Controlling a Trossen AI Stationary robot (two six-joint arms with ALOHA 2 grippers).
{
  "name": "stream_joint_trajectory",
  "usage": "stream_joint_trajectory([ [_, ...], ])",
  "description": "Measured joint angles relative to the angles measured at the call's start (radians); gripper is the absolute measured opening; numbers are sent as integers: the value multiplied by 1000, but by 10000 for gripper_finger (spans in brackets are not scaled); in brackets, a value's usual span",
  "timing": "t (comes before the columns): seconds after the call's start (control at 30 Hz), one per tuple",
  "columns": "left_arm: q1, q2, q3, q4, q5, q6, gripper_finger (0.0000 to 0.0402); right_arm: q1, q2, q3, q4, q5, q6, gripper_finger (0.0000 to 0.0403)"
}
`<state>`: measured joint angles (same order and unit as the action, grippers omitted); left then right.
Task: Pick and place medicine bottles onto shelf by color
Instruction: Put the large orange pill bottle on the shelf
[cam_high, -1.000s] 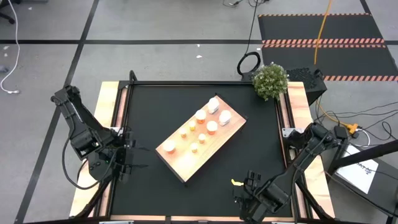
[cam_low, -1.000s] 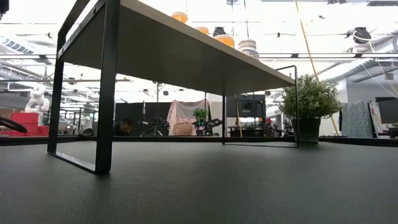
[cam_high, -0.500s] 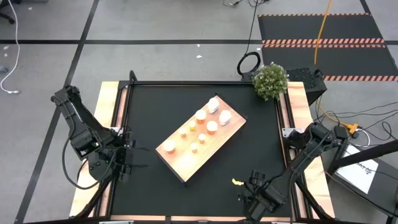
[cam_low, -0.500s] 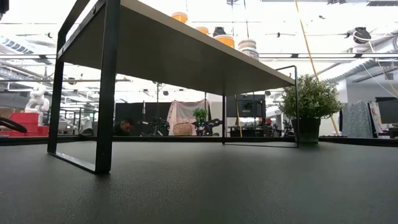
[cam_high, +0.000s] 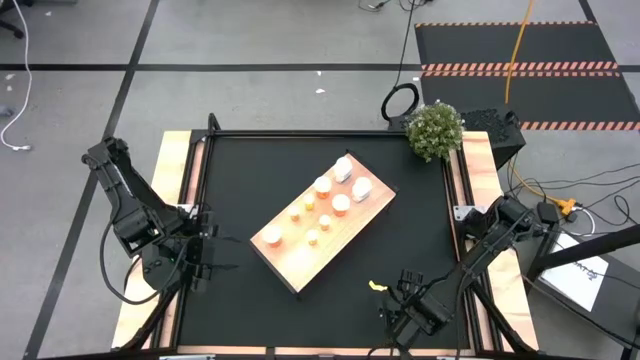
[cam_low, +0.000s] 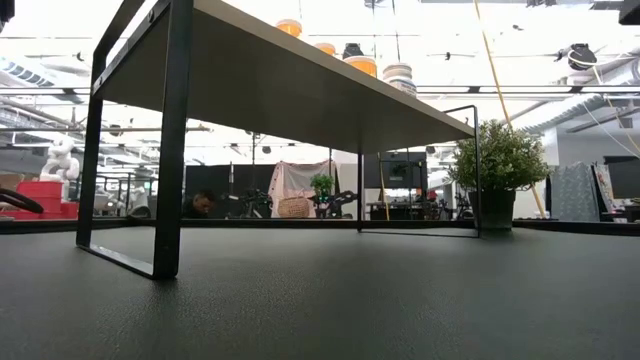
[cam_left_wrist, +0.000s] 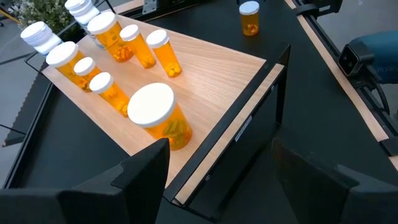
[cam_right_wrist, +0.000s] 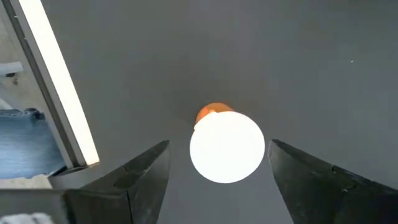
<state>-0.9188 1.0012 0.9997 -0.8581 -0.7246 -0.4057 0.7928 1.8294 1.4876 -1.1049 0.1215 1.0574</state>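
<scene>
The shelf (cam_high: 300, 255), a pale wood board on thin black legs (cam_low: 170, 150), stands askew in the middle of the black mat. Several orange bottles with white caps (cam_left_wrist: 155, 118) and some all-white ones (cam_high: 345, 170) stand on it. One more orange bottle with a white cap (cam_right_wrist: 227, 146) stands alone on the mat near the near right corner. It is hidden under my right gripper in the high view (cam_high: 377, 286). My right gripper (cam_high: 403, 296) is open above it, a finger on either side, touching nothing. My left gripper (cam_left_wrist: 217, 180) is open and empty at the table's left edge, facing the shelf.
A potted plant (cam_high: 435, 130) stands at the far right corner. Wooden side rails (cam_high: 178, 190) run along the left and right of the mat. Bare mat lies between the shelf and the near edge (cam_low: 330, 300).
My right gripper has shifted a little at the near right corner, first toward the right edge, then back toward the lone bottle. Its fingers stay open.
</scene>
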Motion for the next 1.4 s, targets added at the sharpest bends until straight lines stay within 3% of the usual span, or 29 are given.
stream_joint_trajectory([
  [0.17,0,0,0,0,0,0,280,-28,0,0,-3,-5,-54,285],
  [0.33,0,0,0,0,0,0,280,-53,0,-24,16,-75,-77,306],
  [0.73,0,0,0,0,9,7,280,-54,-1,-110,100,-99,-78,308],
  [0.93,0,0,0,0,9,6,280,-54,-1,-130,127,-98,-75,280],
  [1.23,0,0,0,0,9,5,280,-54,-1,-132,167,-98,-69,205],
  [1.4,0,0,0,0,9,5,280,-54,-1,-132,175,-98,-35,200],
])
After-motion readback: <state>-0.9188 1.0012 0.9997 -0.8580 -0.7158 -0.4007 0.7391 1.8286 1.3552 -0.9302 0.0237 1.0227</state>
